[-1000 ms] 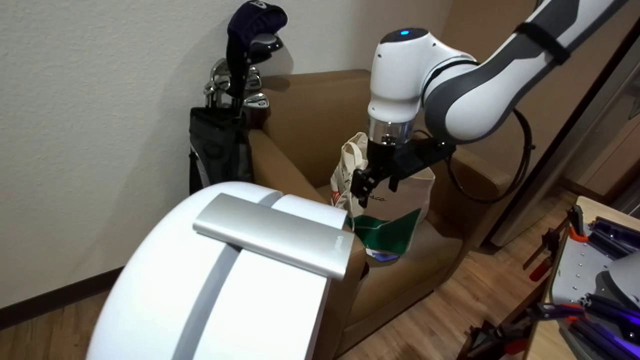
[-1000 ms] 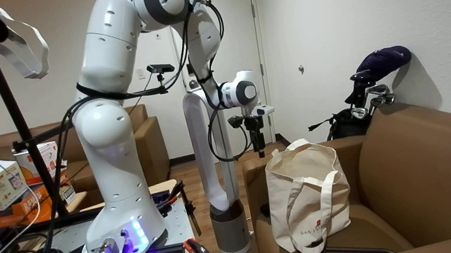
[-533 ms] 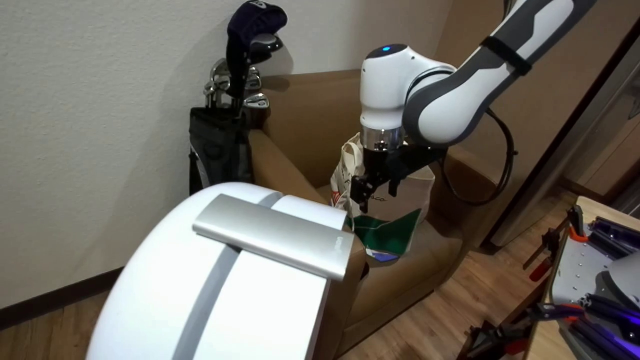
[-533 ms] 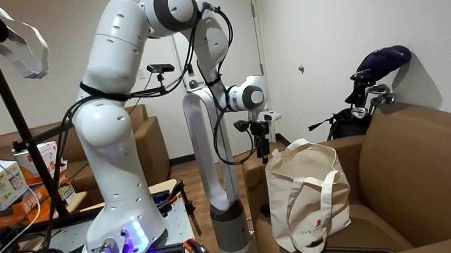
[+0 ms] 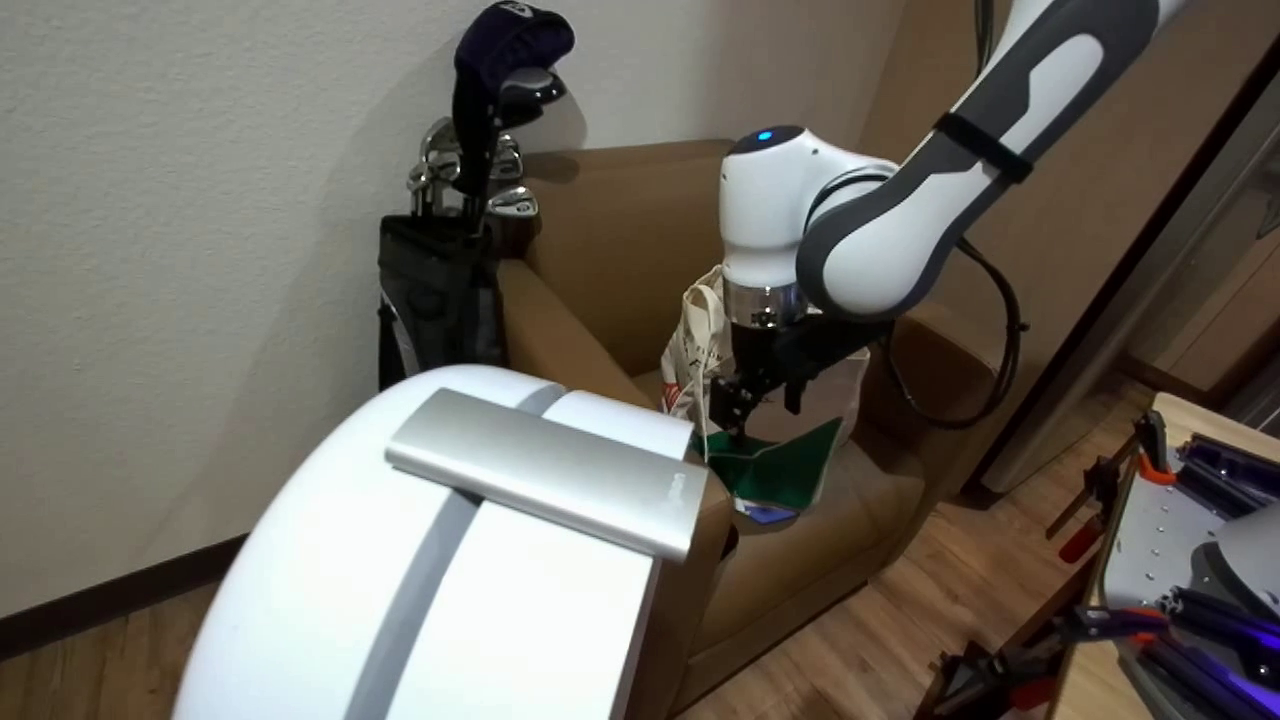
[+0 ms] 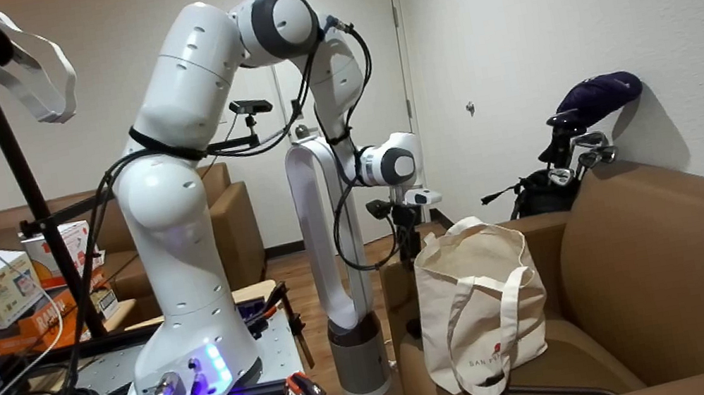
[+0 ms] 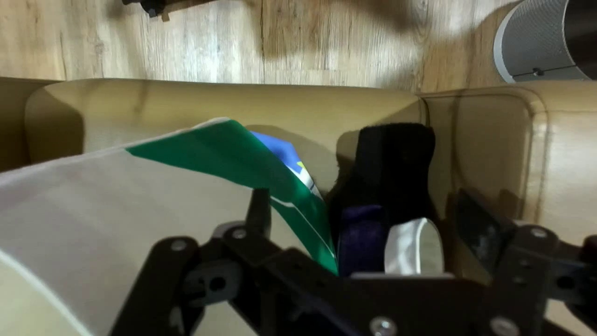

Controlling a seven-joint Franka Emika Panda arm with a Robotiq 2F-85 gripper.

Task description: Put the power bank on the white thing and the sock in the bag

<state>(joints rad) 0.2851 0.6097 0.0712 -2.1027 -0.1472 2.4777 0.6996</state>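
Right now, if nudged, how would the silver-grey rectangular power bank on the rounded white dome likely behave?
The silver-grey rectangular power bank is probably stiff: its straight edges show no bend. It may slide easily: its surface looks smooth, as does the rounded white dome. It could tip: one end appears to overhang the dome's edge.

In an exterior view, the Franka Emika Panda arm [image 6: 190,85] stands on its base [image 6: 196,356], bends at the elbow [image 6: 287,24] and slopes down along the forearm [image 6: 334,79] to the wrist [image 6: 379,164]. The Robotiq gripper [image 7: 364,207] points downward; in the wrist view, its two fingers [image 7: 258,212] stand well apart.
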